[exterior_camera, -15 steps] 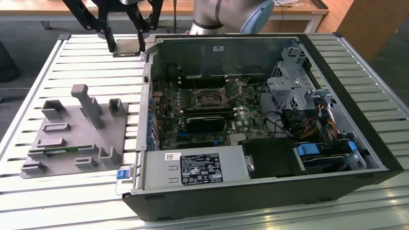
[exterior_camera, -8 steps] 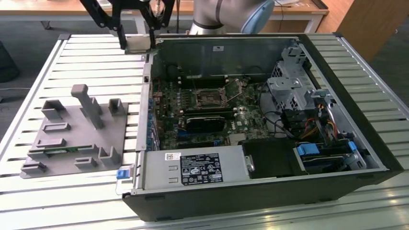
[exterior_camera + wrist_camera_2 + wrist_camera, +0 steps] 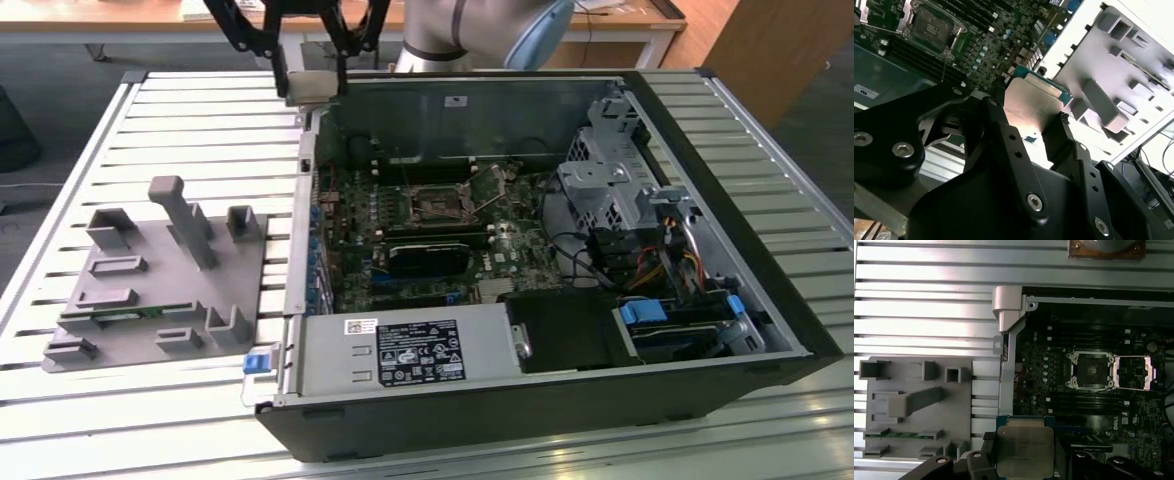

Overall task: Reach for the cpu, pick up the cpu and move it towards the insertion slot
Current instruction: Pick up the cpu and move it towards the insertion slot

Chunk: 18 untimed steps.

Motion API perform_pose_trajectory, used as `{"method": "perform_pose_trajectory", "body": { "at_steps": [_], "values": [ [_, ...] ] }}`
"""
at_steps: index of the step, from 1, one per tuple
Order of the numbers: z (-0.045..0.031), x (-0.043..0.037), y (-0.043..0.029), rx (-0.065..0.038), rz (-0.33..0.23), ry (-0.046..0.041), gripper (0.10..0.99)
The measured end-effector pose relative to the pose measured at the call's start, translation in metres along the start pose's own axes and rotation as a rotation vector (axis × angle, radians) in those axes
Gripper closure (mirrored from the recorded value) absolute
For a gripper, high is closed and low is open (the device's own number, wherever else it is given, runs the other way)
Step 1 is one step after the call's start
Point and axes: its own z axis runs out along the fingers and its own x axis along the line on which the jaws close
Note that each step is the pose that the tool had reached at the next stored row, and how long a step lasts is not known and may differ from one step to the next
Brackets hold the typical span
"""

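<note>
I've got the gripper (image 3: 310,75) up at the far edge of the scene in the exterior view, hanging over the far left corner of the open computer case (image 3: 747,300). Its two black fingers (image 3: 1004,135) are clenched on the one cpu (image 3: 311,86), pinching it by opposite edges. In the first wrist view the cpu (image 3: 1024,452) shows its silver lid with a thin teal rim, and in the second wrist view I see the same chip (image 3: 1031,107) held tilted between the fingers, clear of everything below it.

One insertion slot (image 3: 435,204) sits on the green board inside the case, toward the far middle of the board, well apart from the cpu. In the first wrist view the slot (image 3: 1092,371) has its dark centre bare, and one silver hinged frame (image 3: 1135,373) lies folded open just beside it. The second wrist view catches that slot (image 3: 931,29) too.

To the exterior view's left of the case, one grey holder tray (image 3: 160,290) rests on the slatted metal table (image 3: 160,120). One thin green memory stick (image 3: 903,435) lies in a groove at the tray's edge. I count one tall upright post (image 3: 184,218) on that tray.
</note>
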Motion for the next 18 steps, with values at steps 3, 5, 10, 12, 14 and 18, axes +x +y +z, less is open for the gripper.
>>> {"method": "perform_pose_trajectory", "body": {
  "at_steps": [3, 5, 10, 12, 14, 18],
  "values": [
    [0.0, -0.0075, 0.0026, 0.0, 0.0, -0.0001, 0.541],
    [0.0, -0.0125, 0.0042, 0.0, 0.0, -0.0001, 0.541],
    [-0.0001, -0.0248, 0.0086, 0.0, 0.0, 0.0, 0.541],
    [-0.0001, -0.0296, 0.0101, 0.0, 0.0, -0.0002, 0.541],
    [-0.0002, -0.0343, 0.0116, 0.0, 0.0, 0.0, 0.541],
    [-0.0002, -0.0438, 0.0143, 0.0, 0.0, -0.0001, 0.541]
  ]
}}
